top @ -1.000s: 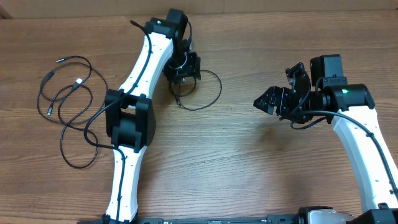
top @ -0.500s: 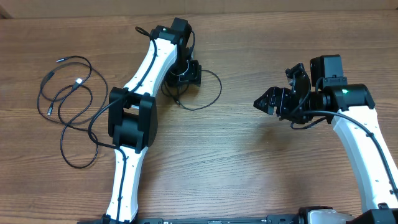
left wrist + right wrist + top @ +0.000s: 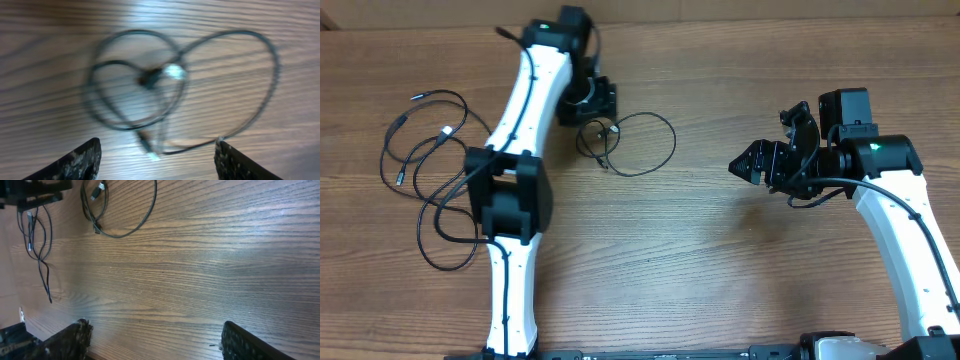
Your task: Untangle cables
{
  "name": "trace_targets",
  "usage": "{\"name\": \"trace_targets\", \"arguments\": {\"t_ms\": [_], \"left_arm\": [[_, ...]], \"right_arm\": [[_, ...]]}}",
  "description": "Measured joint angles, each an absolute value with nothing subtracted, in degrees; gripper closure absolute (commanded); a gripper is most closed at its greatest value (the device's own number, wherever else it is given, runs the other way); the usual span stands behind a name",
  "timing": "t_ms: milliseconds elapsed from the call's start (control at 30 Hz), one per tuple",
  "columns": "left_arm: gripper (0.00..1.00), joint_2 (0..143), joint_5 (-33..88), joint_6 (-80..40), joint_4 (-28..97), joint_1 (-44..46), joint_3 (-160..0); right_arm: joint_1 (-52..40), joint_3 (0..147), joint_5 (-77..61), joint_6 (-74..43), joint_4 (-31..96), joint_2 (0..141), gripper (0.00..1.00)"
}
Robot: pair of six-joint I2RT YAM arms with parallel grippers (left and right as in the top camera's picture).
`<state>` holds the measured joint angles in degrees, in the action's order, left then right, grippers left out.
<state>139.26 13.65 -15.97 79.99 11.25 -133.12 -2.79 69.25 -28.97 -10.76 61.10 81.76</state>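
Both jaws wide, empty, coiled cable [image 3: 151, 77] near left jaws, tangled cables [image 3: 441, 133] beside left arm [image 3: 525, 95]

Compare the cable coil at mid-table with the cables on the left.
The mid-table coil is one compact bundle of overlapping loops; the left cables sprawl wider in loose crossing loops. The coil lies clear of the left arm; the left cables run partly under it. Both are thin, black, with silver-tipped plugs.
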Motion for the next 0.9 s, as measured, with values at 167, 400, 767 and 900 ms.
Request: {"name": "trace_targets", "arguments": {"t_ms": [167, 400, 767, 900], "left_arm": [[0.26, 139.17, 11.55, -15.99, 80.09, 8.08, -131.55], [0.31, 139.17, 9.78, -16.47, 71.22, 8.64, -121.84], [0.42, 139.17, 9.58, -16.82, 66.83, 8.64, -119.39], [0.44, 139.17, 9.58, -16.8, 66.61, 8.64, -119.39]], "right_arm": [[-2.76, 69.25, -28.88, -10.72, 61.14, 81.76, 0.18], [-2.76, 69.25, -28.49, -10.7, 61.12, 81.76, 0.18], [-2.76, 69.25, -28.49, -10.68, 61.12, 81.76, 0.18], [-2.79, 69.25, -28.49, -10.68, 61.12, 81.76, 0.18]]}}
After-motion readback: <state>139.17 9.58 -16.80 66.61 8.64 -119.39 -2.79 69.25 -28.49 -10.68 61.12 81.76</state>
